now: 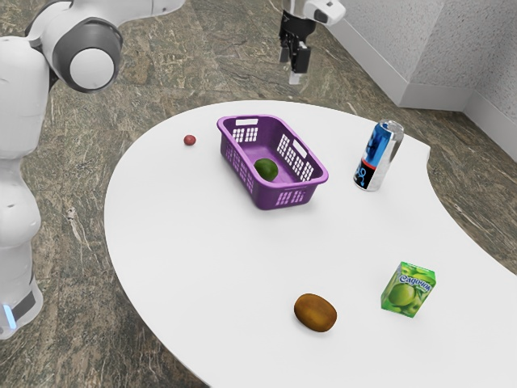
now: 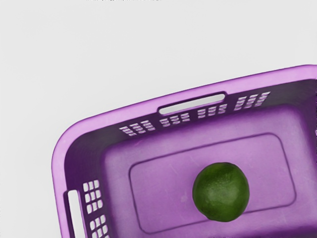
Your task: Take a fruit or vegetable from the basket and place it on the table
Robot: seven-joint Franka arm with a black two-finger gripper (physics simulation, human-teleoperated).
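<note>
High up in the exterior view, my gripper (image 1: pixel 290 68) hangs well above the basket's level, its two fingertips apart and nothing between them. The purple basket (image 1: pixel 262 196) stands upright on the white table (image 1: pixel 202 267). Inside it, a round dark green fruit (image 1: pixel 266 169), like a lime or avocado, rests on the bottom. Looking down from my hand, the wrist view has the basket (image 2: pixel 143 105) with the green fruit (image 2: pixel 221 192) lying on its floor, away from the walls.
A small red fruit (image 1: pixel 190 140) lies beside the basket toward the exterior view's left. Toward its right stands a blue and silver can (image 1: pixel 378 156). A brown kiwi-like fruit (image 1: pixel 315 312) and a green juice box (image 1: pixel 408 289) are nearer that camera.
</note>
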